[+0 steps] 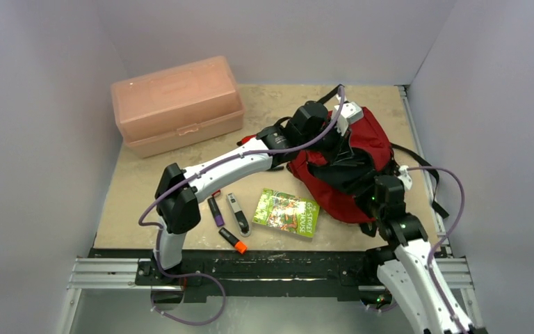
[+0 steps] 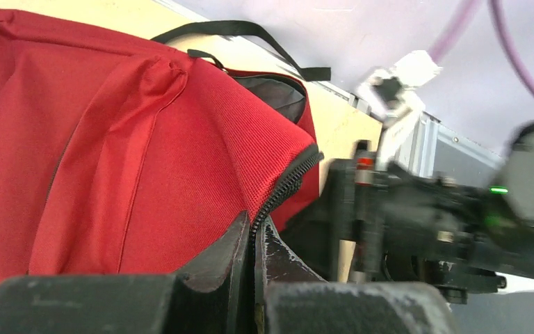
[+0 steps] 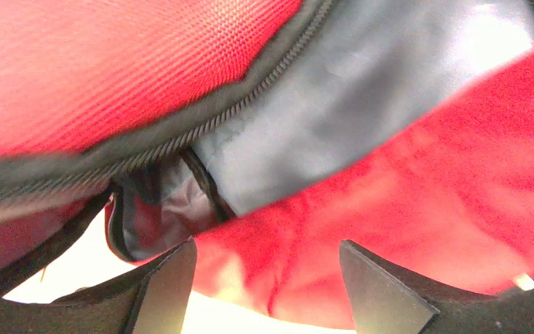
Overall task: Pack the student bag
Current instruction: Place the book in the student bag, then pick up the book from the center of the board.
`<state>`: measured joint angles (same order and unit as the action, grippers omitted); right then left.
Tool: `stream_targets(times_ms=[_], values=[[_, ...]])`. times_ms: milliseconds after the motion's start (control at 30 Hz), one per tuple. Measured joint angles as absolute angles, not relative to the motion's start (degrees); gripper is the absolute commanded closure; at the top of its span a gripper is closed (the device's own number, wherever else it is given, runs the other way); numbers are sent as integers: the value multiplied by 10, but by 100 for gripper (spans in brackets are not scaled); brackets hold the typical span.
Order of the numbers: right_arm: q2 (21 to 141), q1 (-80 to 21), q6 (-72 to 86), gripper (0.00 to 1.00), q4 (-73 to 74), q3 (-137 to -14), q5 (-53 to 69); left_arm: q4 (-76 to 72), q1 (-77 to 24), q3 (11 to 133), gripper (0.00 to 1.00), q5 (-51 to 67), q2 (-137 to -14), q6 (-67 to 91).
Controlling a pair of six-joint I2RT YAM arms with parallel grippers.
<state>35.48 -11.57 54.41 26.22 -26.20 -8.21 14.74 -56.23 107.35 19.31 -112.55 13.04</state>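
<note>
Student bag (image 1: 368, 142): dark red woven fabric, black zipper lines and straps, grey lining (image 3: 361, 90). Lidded box (image 1: 175, 104): pale pink. Book (image 1: 286, 212): green cover, multicoloured illustration. Marker (image 1: 216, 211): purple. Second marker (image 1: 233, 240): black, orange cap. Bench (image 1: 139, 181): mottled tan. Left arm (image 1: 236, 163): white, black joints. Cable (image 2: 459, 31): purple.

Desk (image 1: 153, 181), beige top. On it: pink box (image 1: 177, 104) w/ lid, back left; red backpack (image 1: 372, 142), right; green book (image 1: 286, 213), front ctr; purple marker (image 1: 215, 210), grey stapler (image 1: 238, 213), orange-capped marker (image 1: 233, 241), left of book.
</note>
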Motion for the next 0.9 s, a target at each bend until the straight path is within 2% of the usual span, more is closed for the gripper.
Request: stream_targets(times_ms=[133,233,300,433,600,700,900], values=[[257,-116,546,26,427,-324,-88,147,-559,1074,100,184,-1135,171],[225,-116,542,26,514,-419,-101,147,-558,1074,100,185,-1147,205],[215,-116,529,23,547,-503,-111,147,-557,1073,96,188,-1157,225],[203,-116,471,19,535,-629,-110,143,-556,1056,76,196,-1167,267],[222,-116,393,12,510,-652,-77,130,-556,1009,33,212,-1165,305],[264,-116,350,12,484,-642,-13,130,-556,948,15,204,-1142,312],[331,-116,332,12,411,-564,135,146,-544,811,7,166,-1011,313]])
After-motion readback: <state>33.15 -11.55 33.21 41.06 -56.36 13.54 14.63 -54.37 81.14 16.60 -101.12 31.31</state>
